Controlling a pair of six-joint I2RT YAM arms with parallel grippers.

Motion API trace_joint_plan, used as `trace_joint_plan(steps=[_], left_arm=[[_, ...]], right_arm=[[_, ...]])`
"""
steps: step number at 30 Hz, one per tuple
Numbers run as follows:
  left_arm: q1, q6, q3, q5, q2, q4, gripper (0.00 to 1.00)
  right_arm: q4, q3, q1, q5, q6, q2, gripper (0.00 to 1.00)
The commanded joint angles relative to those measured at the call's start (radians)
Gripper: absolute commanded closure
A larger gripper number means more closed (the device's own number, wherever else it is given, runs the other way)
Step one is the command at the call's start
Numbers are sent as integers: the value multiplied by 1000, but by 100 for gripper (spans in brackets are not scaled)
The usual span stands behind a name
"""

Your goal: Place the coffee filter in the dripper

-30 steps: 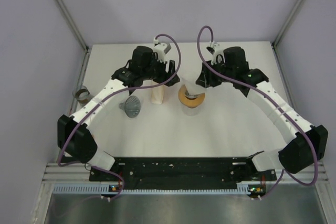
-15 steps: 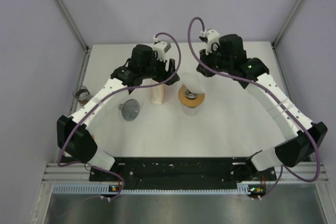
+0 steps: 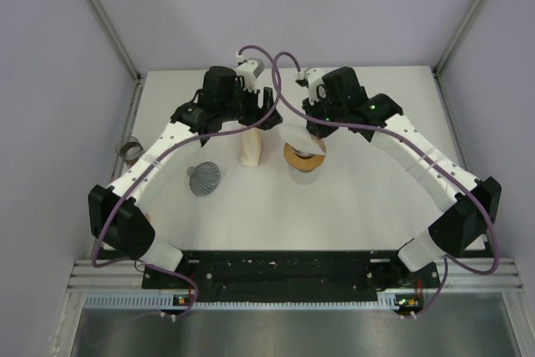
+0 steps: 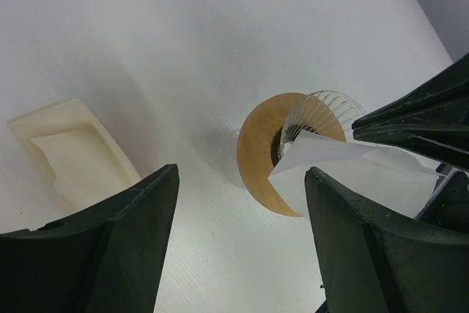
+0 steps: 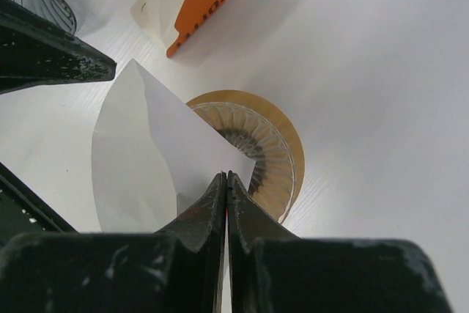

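The dripper, clear ribbed glass in a wooden ring, stands mid-table. The coffee filter, a folded white paper, hangs tilted over the dripper's left rim. My right gripper is shut beside the filter, holding nothing. In the right wrist view the fingertips are closed in front of the filter just above the dripper. My left gripper hovers open just left of the dripper, holding nothing. In its wrist view the left gripper frames the dripper and the filter.
A cream filter pack with an orange label stands just left of the dripper. A grey ribbed cone lies further left. A small metal ring sits at the table's left edge. Walls enclose the back and sides.
My right gripper has swung left and closed beside the filter, which now tilts over the dripper's left rim. The left gripper barely moved and stayed open.
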Motion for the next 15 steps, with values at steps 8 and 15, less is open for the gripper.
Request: trace_joint_plan(steps=[8, 15], left_arm=[[-9, -23, -2, 83, 7, 36, 30], [20, -9, 33, 66, 0, 2, 29]], right_arm=[[-48, 131, 7, 191, 25, 1, 100], [-79, 244, 19, 95, -65, -42, 100]])
